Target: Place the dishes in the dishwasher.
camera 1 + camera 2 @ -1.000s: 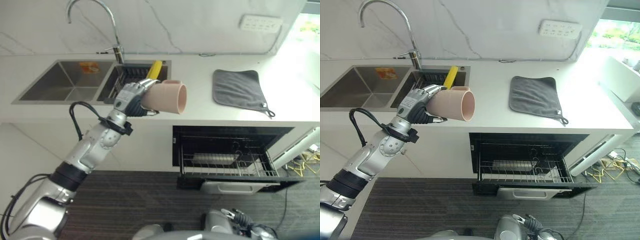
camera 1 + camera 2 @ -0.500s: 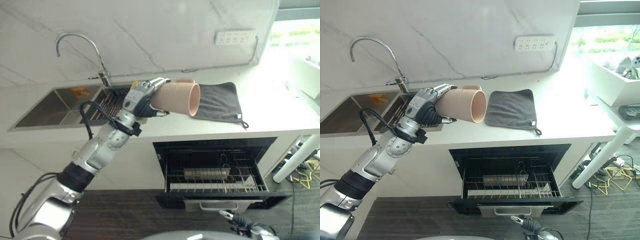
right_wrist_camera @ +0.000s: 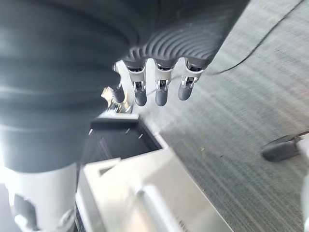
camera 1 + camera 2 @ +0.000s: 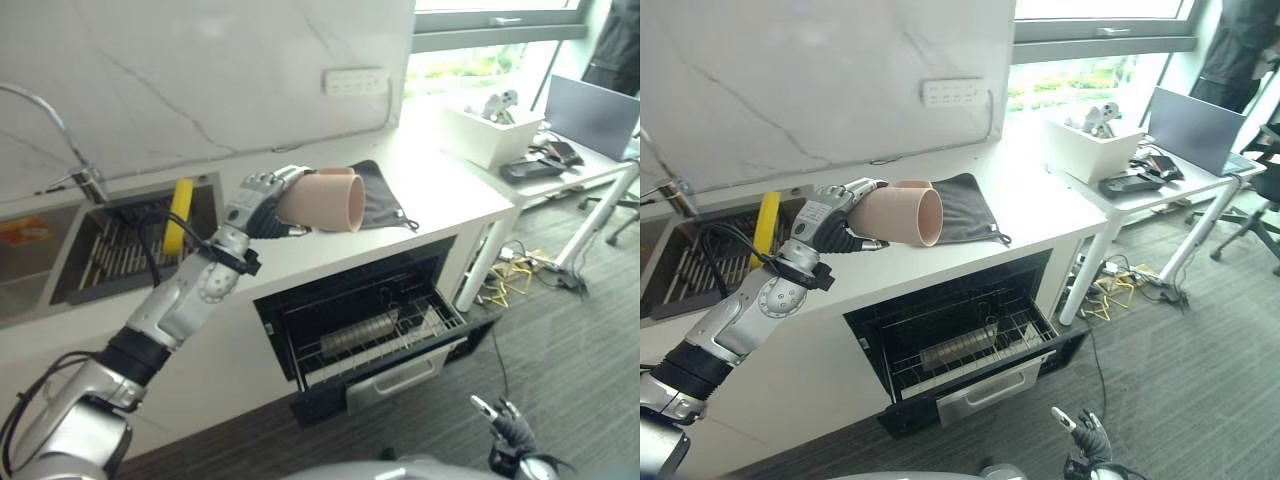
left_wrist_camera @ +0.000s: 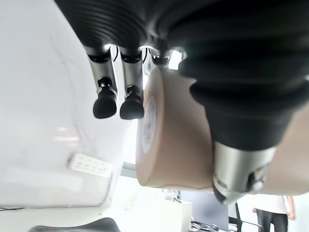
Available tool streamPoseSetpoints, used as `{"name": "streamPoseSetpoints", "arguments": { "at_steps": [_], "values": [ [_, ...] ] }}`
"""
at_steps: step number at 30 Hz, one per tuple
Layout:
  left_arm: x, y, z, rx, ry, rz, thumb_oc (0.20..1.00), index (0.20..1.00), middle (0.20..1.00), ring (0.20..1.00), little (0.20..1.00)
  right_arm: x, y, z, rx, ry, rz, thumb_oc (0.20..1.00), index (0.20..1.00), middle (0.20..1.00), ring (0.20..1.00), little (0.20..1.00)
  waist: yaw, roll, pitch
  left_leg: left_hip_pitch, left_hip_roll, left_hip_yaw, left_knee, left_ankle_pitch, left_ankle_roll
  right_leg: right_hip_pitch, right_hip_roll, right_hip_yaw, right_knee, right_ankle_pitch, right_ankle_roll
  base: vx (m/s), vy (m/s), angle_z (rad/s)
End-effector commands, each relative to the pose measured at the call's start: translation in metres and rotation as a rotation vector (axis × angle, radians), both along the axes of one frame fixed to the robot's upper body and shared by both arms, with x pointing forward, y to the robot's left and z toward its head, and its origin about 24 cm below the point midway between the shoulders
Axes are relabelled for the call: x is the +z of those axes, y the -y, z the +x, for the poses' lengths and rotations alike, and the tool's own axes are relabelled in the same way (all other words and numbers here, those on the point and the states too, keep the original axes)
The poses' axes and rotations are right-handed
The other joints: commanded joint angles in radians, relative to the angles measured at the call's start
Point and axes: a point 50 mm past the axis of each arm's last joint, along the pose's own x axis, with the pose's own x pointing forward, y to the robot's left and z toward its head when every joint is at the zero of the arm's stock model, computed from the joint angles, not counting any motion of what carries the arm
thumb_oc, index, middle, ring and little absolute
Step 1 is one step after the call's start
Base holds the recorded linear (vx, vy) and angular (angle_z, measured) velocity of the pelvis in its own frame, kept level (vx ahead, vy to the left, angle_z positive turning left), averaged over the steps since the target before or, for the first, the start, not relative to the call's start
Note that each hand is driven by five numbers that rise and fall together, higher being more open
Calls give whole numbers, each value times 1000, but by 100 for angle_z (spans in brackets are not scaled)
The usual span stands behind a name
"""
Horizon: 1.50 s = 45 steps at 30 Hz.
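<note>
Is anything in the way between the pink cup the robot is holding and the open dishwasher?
Nothing visible blocks it. The left hand holds the pink plastic cup above the white counter's edge, and the open dishwasher's wire rack sits pulled out below, with open space between.

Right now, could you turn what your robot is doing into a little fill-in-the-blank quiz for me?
1. The left hand holds a pale pink ____ on its side above the counter.
2. Below the counter the dishwasher stands ____, its rack pulled out.
3. The grey cloth lies on the counter just behind the ____.
4. The right hand hangs low over the ____, holding nothing.

Missing words: cup; open; cup; floor
</note>
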Motion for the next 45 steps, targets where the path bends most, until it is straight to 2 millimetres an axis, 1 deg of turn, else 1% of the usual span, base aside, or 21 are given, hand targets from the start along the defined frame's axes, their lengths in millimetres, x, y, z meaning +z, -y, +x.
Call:
{"name": "streamPoseSetpoints", "arguments": {
  "at_steps": [1,2,3,4,5,9,11,13,14,15,16,17,19,21,24,26,30,31,34,37,45],
  "values": [
    [45,-13,7,45,198,-73,200,200,200,200,200,40,10,54,53,272,-51,1000,1000,1000,1000,1000,-13,23,47,46,4,-20,40,-66,43,-33,-66,53,95,1,92,-40,166,-85],
    [45,-16,7,53,206,-82,200,200,200,200,200,55,9,62,101,364,-51,1000,1000,1000,1000,1000,-33,23,51,47,0,-10,53,-75,49,-50,-66,73,109,4,96,62,181,-117],
    [45,-18,7,62,204,-89,200,200,200,200,200,78,8,72,165,480,-54,1000,1000,1000,1000,1000,-51,28,51,61,-9,-19,59,-108,56,-59,-69,99,121,-10,110,79,184,-128],
    [43,-18,6,64,200,-97,200,200,200,200,200,92,7,75,207,559,-50,1000,1000,1000,1000,1000,-63,29,54,66,-13,-13,66,-118,62,-67,-70,111,131,-9,115,91,196,-94],
    [40,-20,6,83,195,-111,200,200,200,200,200,120,1,85,304,686,-20,1000,1000,1000,1000,1000,-84,30,57,72,-20,-3,74,-131,69,-84,-70,133,147,-5,121,12,129,-82],
    [28,-19,6,126,176,-175,200,200,200,200,200,176,-26,104,523,930,59,1000,1000,1000,1000,1000,-99,39,53,87,-34,12,80,-150,82,-99,-73,163,165,-14,129,17,105,-39],
    [23,-17,3,132,173,-202,200,200,200,200,200,199,-38,110,591,1029,64,1000,1000,1000,1000,1000,-91,45,48,93,-37,9,75,-150,85,-93,-74,161,165,-20,127,42,65,-1],
    [22,-12,-1,133,172,-254,200,200,200,200,200,227,-54,117,682,1154,68,1000,1000,1000,1000,1000,-67,52,45,94,-39,-8,64,-143,85,-77,-74,141,163,-37,120,43,39,25],
    [21,-9,-2,122,166,-302,200,200,200,200,200,237,-65,123,731,1192,95,1000,1000,1000,1000,1000,-46,56,41,92,-38,-24,58,-135,82,-62,-74,122,160,-52,113,-49,-50,54],
    [22,-7,-3,109,161,-331,200,200,200,200,200,242,-73,127,760,1203,119,1000,1000,1000,1000,1000,-31,51,43,79,-32,-17,58,-107,76,-59,-71,102,157,-40,99,-44,-93,57],
    [23,2,-5,64,137,-392,200,200,200,200,200,249,-88,135,791,1229,169,1000,1000,1000,1000,1000,18,49,36,74,-32,-49,43,-94,71,-32,-72,65,139,-46,90,-45,-118,79],
    [21,5,-6,48,128,-411,200,200,200,200,200,250,-92,137,800,1232,179,1000,1000,1000,1000,1000,34,47,35,73,-32,-59,38,-90,69,-22,-73,51,134,-48,88,47,-97,77],
    [19,12,-10,-2,111,-466,200,200,200,200,200,253,-105,144,803,1230,266,1000,1000,1000,1000,1000,85,39,33,70,-29,-95,25,-77,62,6,-74,5,123,-55,82,46,-113,94],
    [19,17,-13,-47,97,-517,200,200,200,200,200,255,-114,149,788,1232,289,1000,1000,1000,1000,1000,130,32,27,60,-24,-117,17,-62,55,20,-72,-29,117,-55,74,43,-123,82],
    [22,22,-15,-92,78,-587,200,200,200,200,200,256,-121,155,771,1238,301,1000,1000,1000,1000,1000,167,24,24,52,-17,-145,11,-51,47,43,-71,-70,106,-59,68,49,-105,45],
    [22,26,-19,-134,54,-683,200,200,200,200,200,258,-124,158,744,1251,299,1000,1000,1000,1000,1000,193,17,22,43,-12,-167,8,-42,37,63,-68,-103,92,-61,63,37,-100,31],
    [23,29,-24,-182,25,-770,200,200,200,200,200,265,-128,164,712,1285,288,1000,1000,1000,1000,1000,231,9,18,25,-3,-197,6,-26,24,83,-62,-143,72,-64,54,-7,-88,46],
    [17,32,-27,-207,-45,-817,200,200,200,200,200,266,-137,170,733,1262,302,1000,1000,1000,1000,1000,263,6,14,5,3,-226,6,-12,14,97,-53,-161,55,-66,43,-65,-109,35],
    [13,36,-26,-225,-88,-815,200,200,200,200,200,265,-146,172,784,1239,343,1000,1000,1000,1000,1000,273,3,10,-4,5,-236,6,-5,9,102,-51,-169,46,-62,40,-45,-50,46],
    [12,45,-24,-247,-122,-781,200,200,200,200,200,270,-156,177,823,1240,367,1000,1000,1000,1000,1000,282,-1,8,-10,7,-247,6,1,5,109,-49,-172,34,-57,38,-21,-18,7],
    [5,52,-17,-216,-137,-689,200,200,200,200,200,282,-163,180,863,1268,386,1000,1000,1000,1000,1000,280,-4,5,-10,8,-248,6,3,2,112,-49,-168,28,-53,38,0,0,0]
  ]
}}
